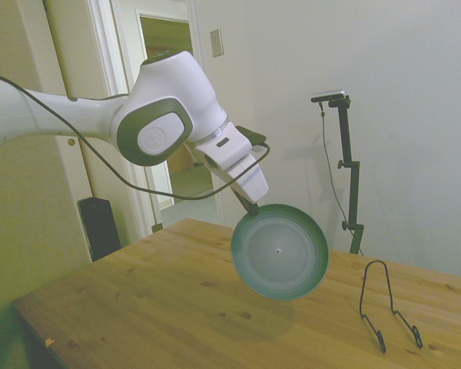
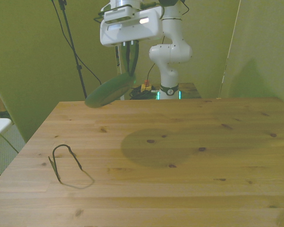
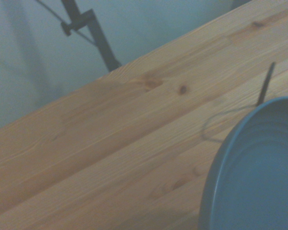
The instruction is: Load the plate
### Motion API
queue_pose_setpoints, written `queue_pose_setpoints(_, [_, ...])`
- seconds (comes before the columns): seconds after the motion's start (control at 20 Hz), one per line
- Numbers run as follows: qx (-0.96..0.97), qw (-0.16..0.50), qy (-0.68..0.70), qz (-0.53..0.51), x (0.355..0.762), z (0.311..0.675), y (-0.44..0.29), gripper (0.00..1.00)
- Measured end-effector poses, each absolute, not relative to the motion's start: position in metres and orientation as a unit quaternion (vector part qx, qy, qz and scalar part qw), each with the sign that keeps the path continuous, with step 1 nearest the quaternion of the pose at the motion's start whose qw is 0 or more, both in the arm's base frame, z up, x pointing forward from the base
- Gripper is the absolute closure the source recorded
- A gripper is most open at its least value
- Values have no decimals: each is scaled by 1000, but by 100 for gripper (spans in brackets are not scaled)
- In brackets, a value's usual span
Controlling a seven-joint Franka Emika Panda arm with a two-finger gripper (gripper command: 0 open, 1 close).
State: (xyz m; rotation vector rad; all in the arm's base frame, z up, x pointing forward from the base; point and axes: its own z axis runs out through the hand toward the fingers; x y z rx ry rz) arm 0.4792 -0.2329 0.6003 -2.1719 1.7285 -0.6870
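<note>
Claw fingers are clamped on the rim of the plate, and you have it hanging in the air above the worktop, clear of the wood. From the side view you see the plate nearly face-on, its paler inner face turned to that camera and the rim pinched at its upper left edge. Below it a round shadow lies on the boards.

Farther out stands the wire rack, a thin black bent-wire holder, upright and with nothing in it. It sits well apart from the plate, near the worktop's corner.

Judging from this, you are about midway: the pick-up is done, and the carry across and the setting of the plate into the rack are left. You will likely need to bring the plate over the rack and lower its edge between the wires.

The front view shows what the side view cannot: the plate seen edge-on, tilted, dark green, with the rack off toward the front view's left and nearer that camera. The wrist view gives mostly the worktop, with the plate's inner face and one dark wire behind it.
</note>
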Motion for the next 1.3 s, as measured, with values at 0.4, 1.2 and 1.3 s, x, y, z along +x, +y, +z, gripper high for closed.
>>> queue_pose_setpoints(0.4, [-710, 146, 639, -255, 513, 596, -335, 100])
queue_pose_setpoints(1.2, [-709, 189, 627, -262, 547, 585, -364, 100])
queue_pose_setpoints(1.3, [-704, 216, 619, -272, 545, 583, -370, 100])
